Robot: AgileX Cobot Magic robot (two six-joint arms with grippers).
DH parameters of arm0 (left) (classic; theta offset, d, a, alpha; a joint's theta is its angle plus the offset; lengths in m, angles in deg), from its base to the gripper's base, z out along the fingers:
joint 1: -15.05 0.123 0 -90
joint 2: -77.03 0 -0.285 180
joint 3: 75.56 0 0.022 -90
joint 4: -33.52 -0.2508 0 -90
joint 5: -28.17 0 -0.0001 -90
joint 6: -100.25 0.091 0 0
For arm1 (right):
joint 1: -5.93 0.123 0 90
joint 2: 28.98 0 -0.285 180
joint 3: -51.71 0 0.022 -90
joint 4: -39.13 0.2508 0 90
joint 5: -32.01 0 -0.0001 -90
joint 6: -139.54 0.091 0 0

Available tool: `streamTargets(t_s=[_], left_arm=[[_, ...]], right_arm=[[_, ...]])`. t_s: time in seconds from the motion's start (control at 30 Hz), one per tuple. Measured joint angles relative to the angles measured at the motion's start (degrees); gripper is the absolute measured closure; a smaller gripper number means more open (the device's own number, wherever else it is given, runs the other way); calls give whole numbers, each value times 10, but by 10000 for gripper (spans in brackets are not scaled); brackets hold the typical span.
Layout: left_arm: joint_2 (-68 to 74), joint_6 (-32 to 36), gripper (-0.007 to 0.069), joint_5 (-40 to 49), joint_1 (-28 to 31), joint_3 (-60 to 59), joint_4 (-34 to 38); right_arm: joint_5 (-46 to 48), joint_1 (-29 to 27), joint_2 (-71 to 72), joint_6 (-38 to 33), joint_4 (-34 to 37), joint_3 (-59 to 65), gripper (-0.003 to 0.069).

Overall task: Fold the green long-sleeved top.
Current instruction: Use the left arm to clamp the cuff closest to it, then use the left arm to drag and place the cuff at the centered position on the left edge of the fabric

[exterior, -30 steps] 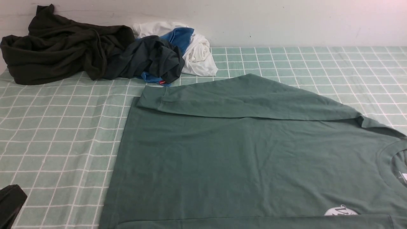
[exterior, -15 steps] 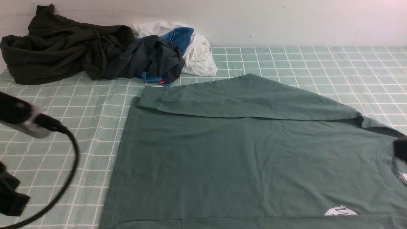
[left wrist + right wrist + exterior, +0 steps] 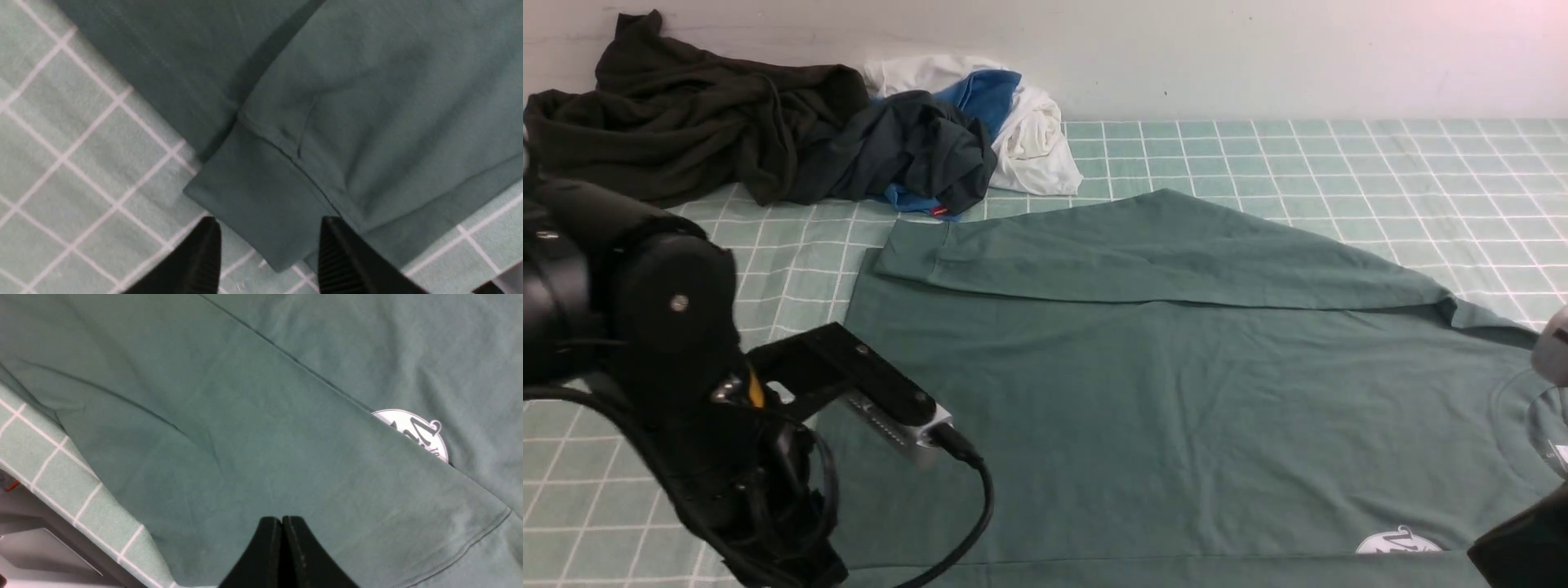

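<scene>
The green top [image 3: 1094,425] lies flat on the worktop [image 3: 1339,163], its far sleeve folded across at twelve o'clock. The left jaws [image 3: 265,237] are spread; the right jaws [image 3: 282,522] are pressed together, empty. Pinching several layers could drag the folded sleeve askew.
</scene>
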Motion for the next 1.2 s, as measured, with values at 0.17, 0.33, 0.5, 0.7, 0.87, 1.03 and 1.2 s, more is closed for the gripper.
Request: streamTargets(t_s=[0.17,0.33,0.5,0.7,0.87,1.03,1.2], left_arm=[[80,33,182,-55,-1,2,12],[152,38,176,-70,-2,2,24],[190,38,260,-70,-2,2,39],[174,38,589,-64,-2,10,38],[141,39,601,-36,-2,53,13],[127,38,602,8,-2,170,-24],[157,38,602,43,-2,289,-54]], right_arm=[[1,0,0,0,-1,0,673],[-1,0,0,0,-1,0,673],[-3,0,0,0,-1,0,673],[-8,0,0,0,-2,0,673],[-17,0,0,0,-3,0,673],[-33,0,0,0,-24,0,673],[-38,0,0,28,-61,0,673]])
